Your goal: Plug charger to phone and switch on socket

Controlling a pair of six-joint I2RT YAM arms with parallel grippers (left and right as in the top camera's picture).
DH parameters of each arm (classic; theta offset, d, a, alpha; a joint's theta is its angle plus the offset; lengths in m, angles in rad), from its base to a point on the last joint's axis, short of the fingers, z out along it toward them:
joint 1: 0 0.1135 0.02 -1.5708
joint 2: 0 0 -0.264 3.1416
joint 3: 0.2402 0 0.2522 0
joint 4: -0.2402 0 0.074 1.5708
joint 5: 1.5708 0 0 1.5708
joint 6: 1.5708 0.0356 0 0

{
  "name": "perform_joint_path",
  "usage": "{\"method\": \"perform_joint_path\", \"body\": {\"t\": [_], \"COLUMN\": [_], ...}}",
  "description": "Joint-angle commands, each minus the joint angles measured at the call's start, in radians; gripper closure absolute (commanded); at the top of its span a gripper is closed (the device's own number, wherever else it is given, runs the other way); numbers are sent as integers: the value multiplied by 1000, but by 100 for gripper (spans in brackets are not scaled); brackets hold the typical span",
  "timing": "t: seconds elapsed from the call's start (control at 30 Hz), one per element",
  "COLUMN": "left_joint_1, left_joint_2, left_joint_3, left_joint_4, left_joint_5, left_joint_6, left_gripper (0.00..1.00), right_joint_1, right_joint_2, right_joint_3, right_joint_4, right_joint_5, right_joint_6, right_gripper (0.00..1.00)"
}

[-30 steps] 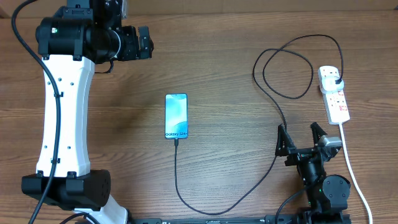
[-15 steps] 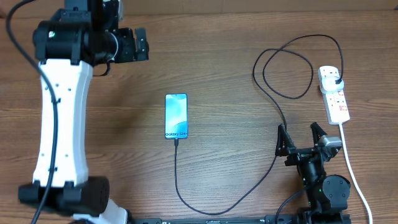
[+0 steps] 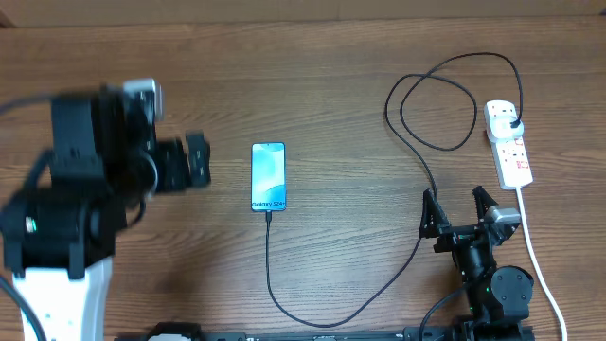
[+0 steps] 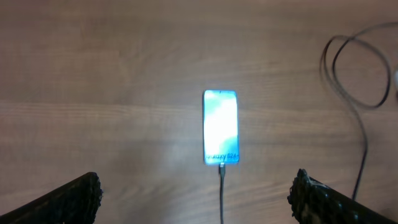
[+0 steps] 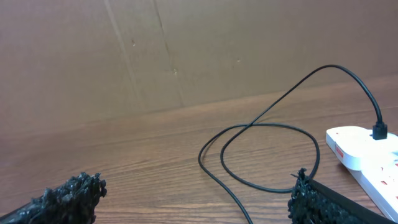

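Observation:
The phone (image 3: 268, 177) lies flat mid-table with its blue-white screen lit; it also shows in the left wrist view (image 4: 221, 127). The black charger cable (image 3: 312, 317) has its tip in the phone's near edge, loops across the table and ends in a black plug seated in the white power strip, the socket (image 3: 508, 145). My left gripper (image 3: 196, 161) is open and empty, raised to the left of the phone. My right gripper (image 3: 458, 210) is open and empty near the front right; the cable loop (image 5: 267, 155) and the socket (image 5: 367, 152) lie beyond it.
The socket's thick white cord (image 3: 540, 265) runs down the right side past my right arm. A brown cardboard wall (image 5: 186, 50) stands behind the table's far edge.
My left arm has swung from the far left corner toward the front and now hovers left of the phone, blurred by motion. The right arm, phone and cable have not moved.

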Motion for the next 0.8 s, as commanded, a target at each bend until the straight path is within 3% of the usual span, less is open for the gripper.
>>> {"method": "perform_joint_path", "body": {"t": [0.0, 0.47, 0.6, 0.77], "left_joint_1": [5, 6, 11, 14], "left_joint_2": [-98, -605, -726, -875], "left_joint_3": [-138, -774, -946, -1151], "left_joint_4": [34, 588, 832, 1122], "left_joint_5": [-26, -60, -59, -56], "left_joint_6": [19, 19, 30, 127], "left_gripper": [1, 0, 1, 0], "right_joint_1": [5, 5, 5, 5], "right_joint_2": [-12, -12, -12, -12], "right_joint_3": [-11, -11, -11, -11], "right_joint_4": [5, 5, 5, 5], "right_joint_5": [13, 13, 13, 13], "right_joint_6": [-5, -5, -5, -5], "right_gripper": [0, 0, 0, 0]}}
